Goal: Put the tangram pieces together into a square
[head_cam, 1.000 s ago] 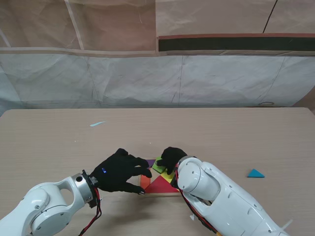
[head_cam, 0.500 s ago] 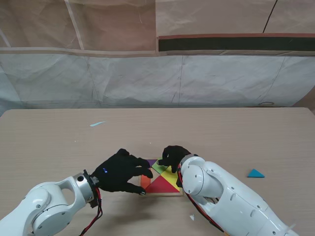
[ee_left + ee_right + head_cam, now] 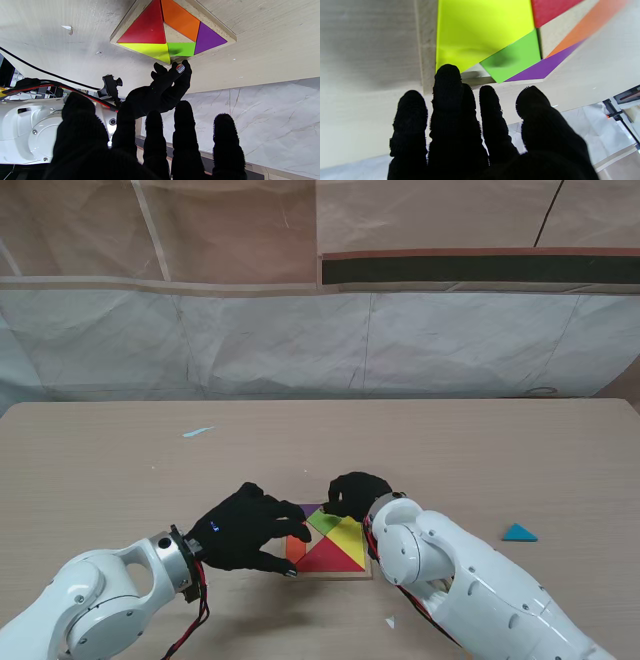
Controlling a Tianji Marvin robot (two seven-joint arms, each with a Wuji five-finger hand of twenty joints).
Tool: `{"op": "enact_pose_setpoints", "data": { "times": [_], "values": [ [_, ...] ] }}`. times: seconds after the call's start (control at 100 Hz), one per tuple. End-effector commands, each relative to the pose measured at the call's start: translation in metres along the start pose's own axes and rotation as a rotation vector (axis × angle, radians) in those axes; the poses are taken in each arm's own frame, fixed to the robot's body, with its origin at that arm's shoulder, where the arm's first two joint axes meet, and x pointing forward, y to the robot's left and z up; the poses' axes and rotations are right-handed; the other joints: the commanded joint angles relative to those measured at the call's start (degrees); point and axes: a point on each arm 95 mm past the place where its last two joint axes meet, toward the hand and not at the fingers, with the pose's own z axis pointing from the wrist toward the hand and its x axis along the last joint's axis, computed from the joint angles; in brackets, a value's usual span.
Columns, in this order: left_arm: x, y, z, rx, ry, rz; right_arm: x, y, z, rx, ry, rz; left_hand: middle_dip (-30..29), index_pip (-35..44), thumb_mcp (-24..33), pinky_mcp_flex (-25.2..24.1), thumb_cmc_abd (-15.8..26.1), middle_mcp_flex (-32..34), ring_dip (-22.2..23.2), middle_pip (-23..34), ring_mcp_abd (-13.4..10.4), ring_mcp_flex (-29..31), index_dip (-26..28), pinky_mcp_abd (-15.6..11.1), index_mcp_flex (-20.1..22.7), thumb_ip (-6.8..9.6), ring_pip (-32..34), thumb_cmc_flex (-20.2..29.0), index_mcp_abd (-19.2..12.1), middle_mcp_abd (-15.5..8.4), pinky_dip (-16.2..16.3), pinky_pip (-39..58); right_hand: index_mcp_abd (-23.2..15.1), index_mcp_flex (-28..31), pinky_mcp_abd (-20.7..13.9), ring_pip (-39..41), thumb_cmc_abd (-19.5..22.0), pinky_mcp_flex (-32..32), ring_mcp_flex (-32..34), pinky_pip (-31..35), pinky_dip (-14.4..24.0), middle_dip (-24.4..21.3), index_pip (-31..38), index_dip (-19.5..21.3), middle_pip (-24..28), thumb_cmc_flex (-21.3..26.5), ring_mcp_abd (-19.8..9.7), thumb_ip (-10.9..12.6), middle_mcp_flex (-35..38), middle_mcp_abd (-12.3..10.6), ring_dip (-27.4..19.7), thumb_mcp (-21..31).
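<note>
Tangram pieces [image 3: 172,35] fill square tray [image 3: 215,27], two triangular gaps.

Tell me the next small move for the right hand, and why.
Probably lift the right hand off the tray and swing it right toward the blue triangle. The tray shows red, orange, purple, green and yellow pieces, with a bare triangular gap in the middle, and that hand holds nothing. The blue triangle lies alone on the table, to the right.
</note>
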Motion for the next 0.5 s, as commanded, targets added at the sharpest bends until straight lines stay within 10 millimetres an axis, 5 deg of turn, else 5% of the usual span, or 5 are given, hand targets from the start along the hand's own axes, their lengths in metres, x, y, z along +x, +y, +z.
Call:
{"op": "enact_pose_setpoints", "data": {
  "times": [0.0, 0.19, 0.49],
  "values": [
    [0.0, 0.002, 0.0, -0.015, -0.003, -0.002, 0.001, -0.001, 0.0, 0.01, 0.005, 0.03, -0.22, -0.06, -0.07, -0.17, 2.4, 0.62, 0.62, -1.13, -0.95, 0.81, 0.47, -0.31, 0.76, 1.5, 0.24, 2.03, -0.08, -1.03, 0.23, 0.49, -1.16, 1.38, 3.3, -0.74, 1.23, -0.6, -0.69, -0.37, 1.75, 0.18, -0.23, -0.2, -1.05, -1.19, 0.89, 1.99, -1.39, -0.26, 0.58, -0.98],
    [0.0, 0.002, 0.0, -0.013, -0.003, 0.0, 0.0, 0.004, 0.0, -0.04, 0.028, 0.003, -0.21, -0.06, -0.04, -0.17, 2.51, 0.68, 0.64, -1.11, -0.94, 0.87, 0.48, -0.31, 0.78, 1.5, 0.26, 2.05, -0.07, -0.99, 0.23, 0.49, -3.78, 3.34, 3.53, -1.93, 0.7, -3.16, -2.92, -1.56, 1.76, 0.29, 1.31, 0.05, -1.8, -1.37, 1.98, 1.51, -1.53, -0.43, 0.64, -0.62],
    [-0.002, 0.0, -0.002, -0.011, -0.009, 0.013, -0.01, 0.032, -0.018, -0.219, 0.09, -0.111, -0.21, -0.1, -0.07, -0.17, 2.57, 0.69, 0.64, -1.13, -0.98, 0.85, 0.47, -0.31, 0.8, 1.49, 0.24, 2.04, -0.1, -1.05, 0.23, 0.49, -7.38, 3.03, 3.25, -8.08, -2.46, -9.95, -9.16, -6.48, 2.1, 1.02, 9.07, -5.63, -3.7, -3.65, 3.06, 0.18, -1.83, -2.82, 0.61, 4.46]
  ]
}}
